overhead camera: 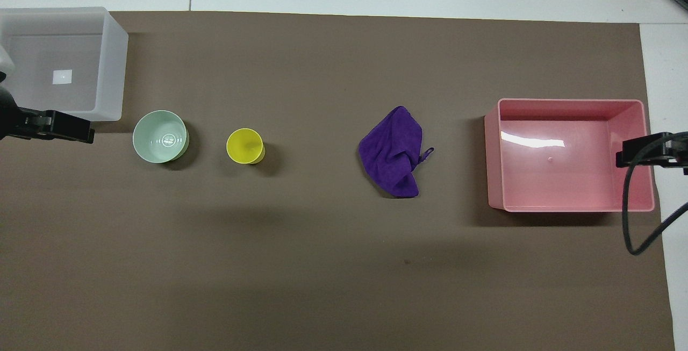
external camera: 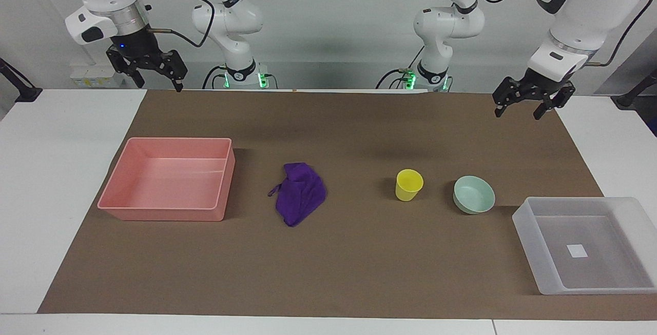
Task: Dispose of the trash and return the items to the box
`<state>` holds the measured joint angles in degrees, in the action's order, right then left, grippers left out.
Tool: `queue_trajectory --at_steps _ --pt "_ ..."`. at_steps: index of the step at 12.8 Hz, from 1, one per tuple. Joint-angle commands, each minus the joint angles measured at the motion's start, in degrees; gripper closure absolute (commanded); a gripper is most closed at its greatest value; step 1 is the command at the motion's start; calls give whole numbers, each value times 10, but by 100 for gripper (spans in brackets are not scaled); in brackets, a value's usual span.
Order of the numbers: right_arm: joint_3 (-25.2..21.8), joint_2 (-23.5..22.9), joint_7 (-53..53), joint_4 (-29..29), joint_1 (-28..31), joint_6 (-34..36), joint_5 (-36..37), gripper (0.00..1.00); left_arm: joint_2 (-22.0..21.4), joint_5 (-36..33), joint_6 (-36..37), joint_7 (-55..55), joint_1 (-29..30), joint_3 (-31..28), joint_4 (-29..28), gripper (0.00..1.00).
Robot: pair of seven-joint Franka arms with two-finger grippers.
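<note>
Cloth [external camera: 300, 192] lies crumpled mid-worktop beside the pink tray [external camera: 167, 212]; cup [external camera: 409, 184] and bowl [external camera: 474, 194] stand close together near the clear box [external camera: 526, 224]. Left gripper [external camera: 519, 107] and right gripper [external camera: 160, 76] hang raised, fingers spread, empty. Risk: fingers reaching the cup may nudge the bowl, and the limp cloth may slip.

Facing view: high camera across worktop [external camera: 328, 273], looking toward robots and down; arm bases along top edge, whole brown mat [external camera: 328, 119] in frame, mid distance.
Overhead view: camera high above robots' end, looking forward and steeply down; only arm tips enter at side edges.
Views half a turn apart, sides swapped.
Shared: mat, pink tray [external camera: 167, 178], purple cloth [external camera: 299, 193], yellow cup [external camera: 409, 184], green bowl [external camera: 474, 194], translucent bin [external camera: 585, 245].
</note>
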<state>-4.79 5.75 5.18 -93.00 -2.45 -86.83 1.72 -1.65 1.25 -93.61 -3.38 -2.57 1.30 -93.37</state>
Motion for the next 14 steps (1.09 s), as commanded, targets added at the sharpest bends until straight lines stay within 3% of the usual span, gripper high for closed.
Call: queue_trajectory --at_steps 1,7,11,14 --pt "3 10 -9 -5 3 -1 -9 0 -12 -5 6 -4 4 3 -9 0" --pt "6 11 -8 -7 3 -1 -9 0 -12 -6 -8 -1 1 3 -13 0" --pt "6 12 -3 -9 3 -1 -28 0 -22 -6 -91 -1 5 3 -66 0" --pt "12 14 -3 -16 2 -21 -27 0 10 -5 -118 0 7 2 -71 0"
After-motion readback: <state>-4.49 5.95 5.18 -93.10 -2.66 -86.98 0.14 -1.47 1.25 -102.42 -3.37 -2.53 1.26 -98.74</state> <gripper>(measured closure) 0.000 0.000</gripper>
